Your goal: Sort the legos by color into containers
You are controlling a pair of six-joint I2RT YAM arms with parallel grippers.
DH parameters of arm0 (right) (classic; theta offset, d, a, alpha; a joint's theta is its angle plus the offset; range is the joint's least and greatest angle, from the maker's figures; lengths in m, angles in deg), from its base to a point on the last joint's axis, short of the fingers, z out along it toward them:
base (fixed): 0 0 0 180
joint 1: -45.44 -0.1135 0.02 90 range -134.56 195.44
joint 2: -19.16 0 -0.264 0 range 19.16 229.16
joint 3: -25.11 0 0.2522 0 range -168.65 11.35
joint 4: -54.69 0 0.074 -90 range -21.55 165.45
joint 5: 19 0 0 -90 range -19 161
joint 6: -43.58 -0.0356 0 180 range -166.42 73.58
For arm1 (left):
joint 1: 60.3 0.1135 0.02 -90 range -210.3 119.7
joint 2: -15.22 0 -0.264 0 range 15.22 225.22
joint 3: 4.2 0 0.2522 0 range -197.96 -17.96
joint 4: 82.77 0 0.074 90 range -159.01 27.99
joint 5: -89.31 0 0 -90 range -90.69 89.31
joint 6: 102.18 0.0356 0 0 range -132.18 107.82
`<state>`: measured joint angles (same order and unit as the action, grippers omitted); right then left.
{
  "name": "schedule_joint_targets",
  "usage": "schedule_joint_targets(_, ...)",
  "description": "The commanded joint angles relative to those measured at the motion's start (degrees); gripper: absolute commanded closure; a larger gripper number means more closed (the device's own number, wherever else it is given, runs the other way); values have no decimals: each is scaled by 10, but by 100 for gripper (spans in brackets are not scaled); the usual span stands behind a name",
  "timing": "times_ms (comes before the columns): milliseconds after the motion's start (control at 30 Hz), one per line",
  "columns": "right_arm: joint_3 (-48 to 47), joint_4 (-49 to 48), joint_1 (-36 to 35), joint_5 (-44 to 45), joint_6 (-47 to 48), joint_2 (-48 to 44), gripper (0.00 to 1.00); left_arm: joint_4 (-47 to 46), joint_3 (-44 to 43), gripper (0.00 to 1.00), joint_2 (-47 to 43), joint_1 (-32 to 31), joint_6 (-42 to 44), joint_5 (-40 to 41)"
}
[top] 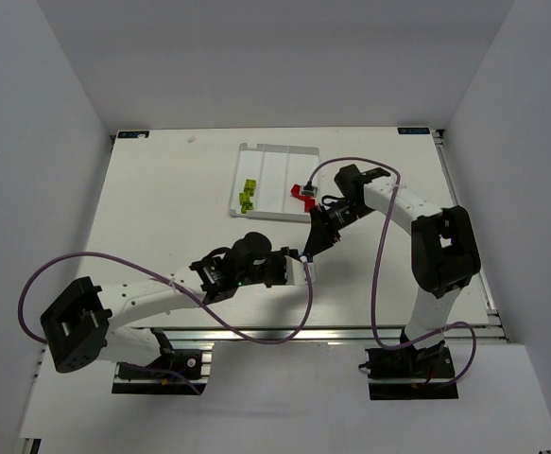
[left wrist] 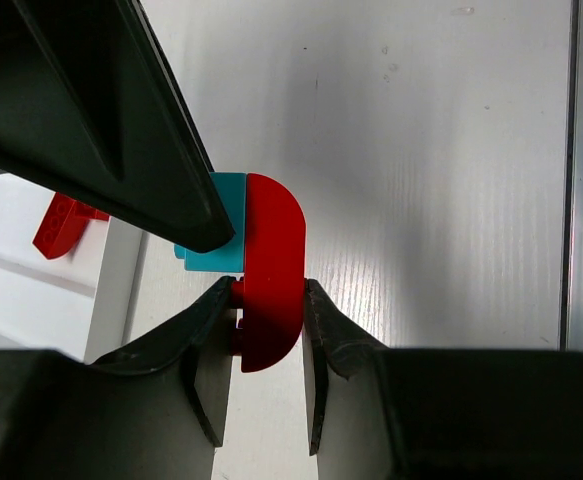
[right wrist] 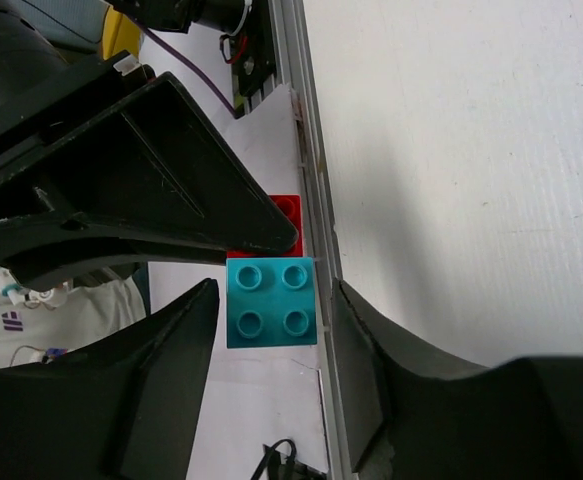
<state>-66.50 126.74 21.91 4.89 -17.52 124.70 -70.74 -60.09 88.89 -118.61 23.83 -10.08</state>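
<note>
**A:** Where are the bricks that are being handled?

**B:** A red brick [left wrist: 271, 250] with a rounded end and a cyan brick [right wrist: 272, 315] are stuck together. They are held over the table [top: 162, 208] just on the near side of the tray [top: 277, 156], a little right of centre.

**A:** Who has hold of them?

**B:** The left gripper [left wrist: 269, 292] is clamped on the red brick, with both fingers pressed to its sides. The right gripper [right wrist: 271, 292] straddles the cyan brick. Thin slivers show on either side, so I cannot tell whether it grips.

**A:** Is anything hidden?

**B:** From above, the pair is lost between the black fingertips. In each wrist view, the other arm's finger covers part of one brick.

**A:** And the surroundings?

**B:** The tabletop is white and boxed in by pale grey walls [top: 256, 57]. Purple cables [top: 379, 274] loop from both arms.

**A:** What about the tray?

**B:** It sits toward the far edge. Yellow-green bricks [top: 248, 194] lie in its left compartment, too small to count. Red bricks [top: 303, 192] lie in its right one.
</note>
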Motion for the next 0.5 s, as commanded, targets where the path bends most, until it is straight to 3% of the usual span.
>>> schedule_joint_targets(0,-3,1,-5,-4,6,5,46,-13,-16,98,-5,-2,3,5)
schedule_joint_targets(133,-4,5,-5,-4,10,6,61,-13,-15,98,-8,-2,3,8)
schedule_joint_targets(267,-13,21,1,-10,27,15,83,-9,-10,98,-12,-2,0,7)
schedule_joint_targets(467,-80,57,14,-3,45,58,100,0,8,100,-24,-2,-18,-12)
